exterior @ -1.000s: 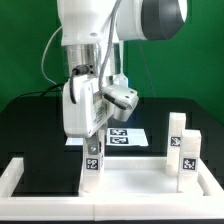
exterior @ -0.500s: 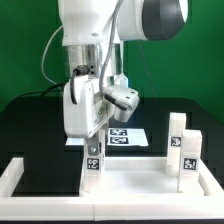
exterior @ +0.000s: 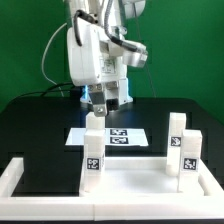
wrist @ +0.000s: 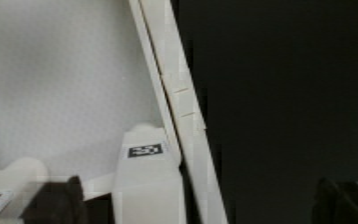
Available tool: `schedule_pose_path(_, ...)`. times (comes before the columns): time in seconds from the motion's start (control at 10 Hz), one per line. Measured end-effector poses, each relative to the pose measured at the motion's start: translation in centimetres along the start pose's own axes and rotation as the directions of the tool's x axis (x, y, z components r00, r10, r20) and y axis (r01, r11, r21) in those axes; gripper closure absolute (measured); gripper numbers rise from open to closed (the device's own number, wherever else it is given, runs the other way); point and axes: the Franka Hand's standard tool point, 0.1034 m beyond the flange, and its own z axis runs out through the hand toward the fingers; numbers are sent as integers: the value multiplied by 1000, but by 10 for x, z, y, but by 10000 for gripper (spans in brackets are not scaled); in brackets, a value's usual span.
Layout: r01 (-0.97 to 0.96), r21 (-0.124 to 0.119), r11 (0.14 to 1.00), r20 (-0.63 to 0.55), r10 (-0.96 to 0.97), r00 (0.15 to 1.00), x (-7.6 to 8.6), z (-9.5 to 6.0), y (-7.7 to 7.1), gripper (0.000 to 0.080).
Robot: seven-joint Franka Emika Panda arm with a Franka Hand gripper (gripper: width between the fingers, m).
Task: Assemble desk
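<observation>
The desk's flat white top panel (exterior: 140,180) lies at the front of the black mat. Two white legs stand upright, one behind the other, at the panel's side on the exterior view's left. Two more legs (exterior: 176,133) (exterior: 186,156) stand upright on the exterior view's right. My gripper (exterior: 107,103) hangs above the left legs, open and empty. In the wrist view the panel (wrist: 51,90) and a leg (wrist: 149,175) lie far below. My dark fingertips (wrist: 51,200) stand wide apart around my gripper's middle (wrist: 194,210).
The marker board (exterior: 122,135) lies flat on the mat behind the panel. A large white rail (exterior: 14,176) frames the mat's front and the side on the exterior view's left. Black mat (wrist: 282,100) lies beside the panel.
My gripper has let go of a leg on the exterior view's left and has risen well above it. The leg stays standing upright on the panel.
</observation>
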Motion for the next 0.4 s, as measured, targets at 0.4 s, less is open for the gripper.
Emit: schedule_pose_path(0.4, 0, -3, 1000, -2, 0, 1000, 1, 2, 1, 151)
